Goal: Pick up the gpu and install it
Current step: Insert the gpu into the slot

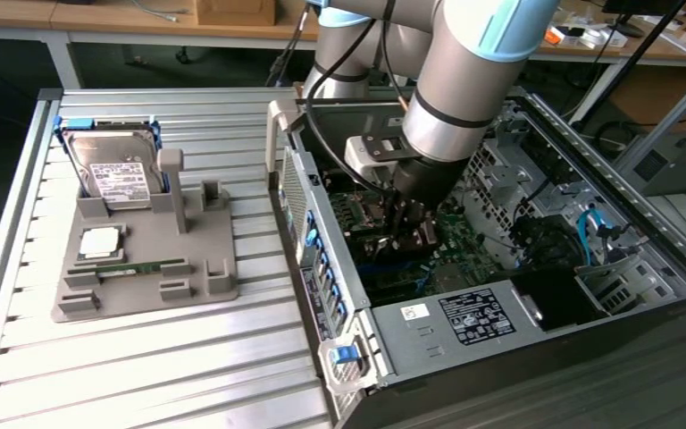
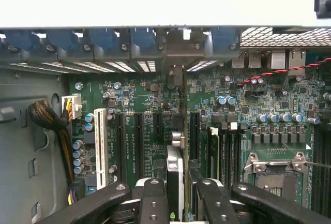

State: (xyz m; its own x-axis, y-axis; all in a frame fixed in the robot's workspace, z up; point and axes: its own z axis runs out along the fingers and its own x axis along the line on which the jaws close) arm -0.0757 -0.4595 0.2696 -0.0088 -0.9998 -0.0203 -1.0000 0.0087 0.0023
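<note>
Looking through the wrist view, you see what the exterior view hides: the pincer [image 2: 176, 195] partly closed on the gpu [image 2: 175, 169], edge-on between its fingers [image 2: 152, 198], standing upright over the green motherboard [image 2: 258, 100] beside the black expansion slots [image 2: 138, 141]. The card shows as a thin dark strip with a silvery edge. From outside, you see the pincer [image 1: 400, 234] sunk inside the open computer case [image 1: 463, 322]. Well away from it, on the slatted metal table [image 1: 140, 357], a grey fixture [image 1: 140, 268] carries a hard drive [image 1: 114, 170] and a green memory stick [image 1: 129, 266]. Wooden benches [image 1: 117, 18] stand behind.
</note>
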